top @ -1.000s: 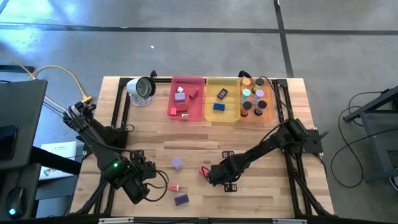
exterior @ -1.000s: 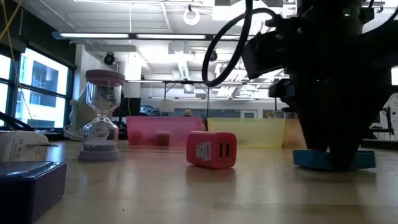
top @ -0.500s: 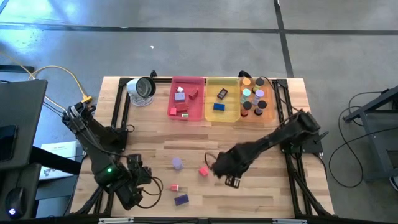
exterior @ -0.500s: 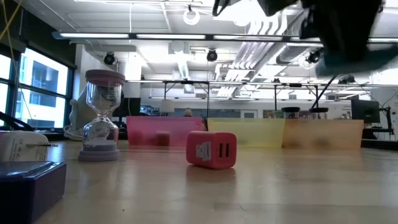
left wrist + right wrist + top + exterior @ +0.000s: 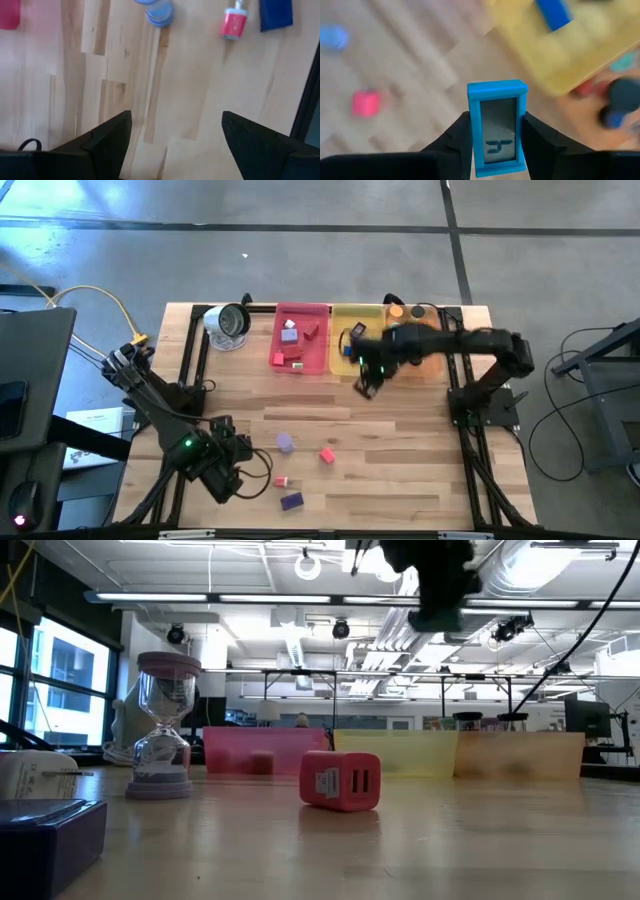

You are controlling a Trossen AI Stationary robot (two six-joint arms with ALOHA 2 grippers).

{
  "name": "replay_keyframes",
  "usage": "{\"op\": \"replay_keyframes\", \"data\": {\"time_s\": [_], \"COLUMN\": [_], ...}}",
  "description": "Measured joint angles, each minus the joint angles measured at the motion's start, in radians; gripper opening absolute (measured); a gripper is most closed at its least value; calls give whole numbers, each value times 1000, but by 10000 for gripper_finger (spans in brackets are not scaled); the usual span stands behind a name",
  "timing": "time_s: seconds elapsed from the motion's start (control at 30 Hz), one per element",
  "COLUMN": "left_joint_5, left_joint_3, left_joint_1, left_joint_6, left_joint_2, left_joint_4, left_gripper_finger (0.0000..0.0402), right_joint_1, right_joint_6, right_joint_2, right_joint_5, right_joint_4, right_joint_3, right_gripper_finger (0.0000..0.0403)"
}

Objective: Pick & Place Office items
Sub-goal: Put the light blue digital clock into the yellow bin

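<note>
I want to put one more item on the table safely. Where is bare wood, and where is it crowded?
Bare wood lies between the tray row and the loose pieces, and at the near right, right of the red block. The orange tray is crowded with discs. The right gripper, carrying a blue timer, hangs at the yellow tray. The left gripper sits open by the purple block.

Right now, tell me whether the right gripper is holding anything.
Holding: the right gripper is shut on a blue digital timer, carried just in front of the yellow tray.

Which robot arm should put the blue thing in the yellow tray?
Right, probably. The right gripper already holds the blue timer at the yellow tray; the left gripper is open, far off.
</note>
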State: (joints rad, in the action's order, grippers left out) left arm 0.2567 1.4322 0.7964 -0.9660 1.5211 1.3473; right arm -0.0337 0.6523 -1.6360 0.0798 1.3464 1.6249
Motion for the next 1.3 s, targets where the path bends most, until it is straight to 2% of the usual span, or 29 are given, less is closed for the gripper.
{"op": "replay_keyframes", "data": {"time_s": [0.2, 0.3, 0.53, 0.9, 1.3], "left_joint_5": [8, 8, 8, 7, 7], "left_joint_3": [0, 0, 0, 0, 0], "left_joint_1": [-58, -85, -151, -240, -287], "left_joint_6": [8, 8, 8, 32, 54], "left_joint_2": [0, 0, 0, 0, 0], "left_joint_4": [0, 11, 33, 66, 81], "left_gripper_finger": [301, 301, 301, 301, 301], "right_joint_1": [-216, -305, -459, -535, -552], "right_joint_6": [-169, -247, -326, -409, -422], "right_joint_2": [-32, -55, -165, -347, -434], "right_joint_5": [-9, -57, -57, 0, -2], "right_joint_4": [-103, -171, -231, -288, -293], "right_joint_3": [0, 0, 0, -1, -2], "right_gripper_finger": [118, 118, 118, 118, 118]}}
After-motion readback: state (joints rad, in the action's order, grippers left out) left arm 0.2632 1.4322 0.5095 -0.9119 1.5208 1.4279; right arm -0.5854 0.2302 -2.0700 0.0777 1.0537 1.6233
